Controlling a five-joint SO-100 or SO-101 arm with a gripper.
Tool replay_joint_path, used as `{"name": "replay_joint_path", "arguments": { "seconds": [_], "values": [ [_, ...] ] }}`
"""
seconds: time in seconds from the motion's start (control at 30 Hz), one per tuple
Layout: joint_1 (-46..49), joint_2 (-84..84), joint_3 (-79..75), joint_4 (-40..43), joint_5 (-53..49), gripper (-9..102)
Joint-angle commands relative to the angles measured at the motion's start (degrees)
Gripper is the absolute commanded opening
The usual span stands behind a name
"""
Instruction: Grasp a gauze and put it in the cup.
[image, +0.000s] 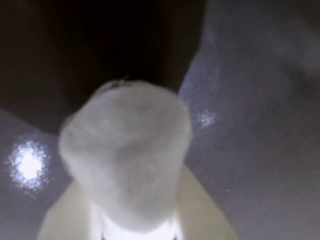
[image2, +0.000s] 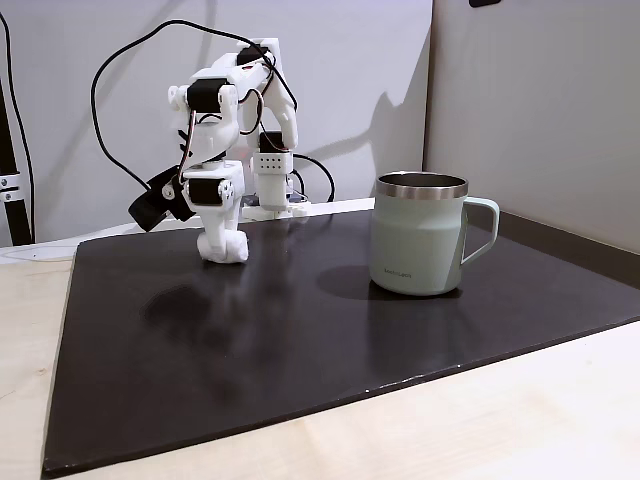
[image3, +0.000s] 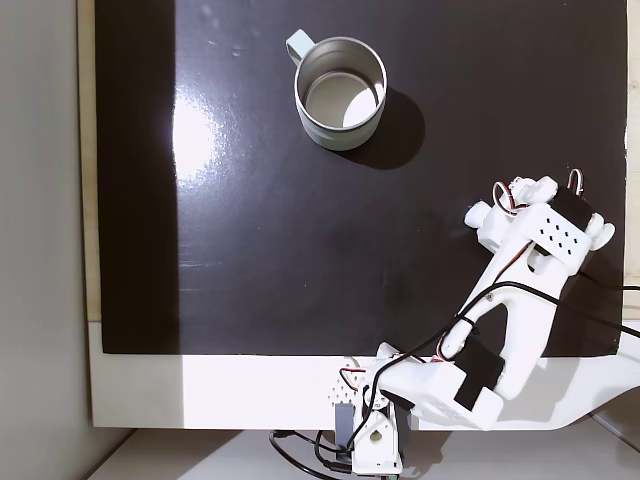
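A: Wrist view, up close, the gauze (image: 127, 160) sits pinched between the cream fingers (image: 205, 215) of the end effector (image: 135, 220), a soft white roll standing up over the dark mat (image: 260, 150).

B: And from a fixed view at the side, the end effector (image2: 223, 250) is low, tip right at the mat (image2: 330, 340) on the desk (image2: 540, 420). I can't make out the roll itself from here.

A: The cup (image2: 419, 235)?

B: Upright, well apart from the end effector, off to its right in that view, handle pointing away from the arm.

A: From above, the cup (image3: 340, 92) looks hollow, steel inside.
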Motion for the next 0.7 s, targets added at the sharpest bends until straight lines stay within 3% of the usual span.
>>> {"name": "replay_joint_path", "arguments": {
  "seconds": [0.0,0.5,0.67],
  "values": [
    [0.3,3.1,-4.0,2.6,0.2,0],
    [-5.8,7.4,-32.8,27.5,6.4,0],
    [-7.6,13.4,-33.9,27.7,6.7,0]
  ]
}}
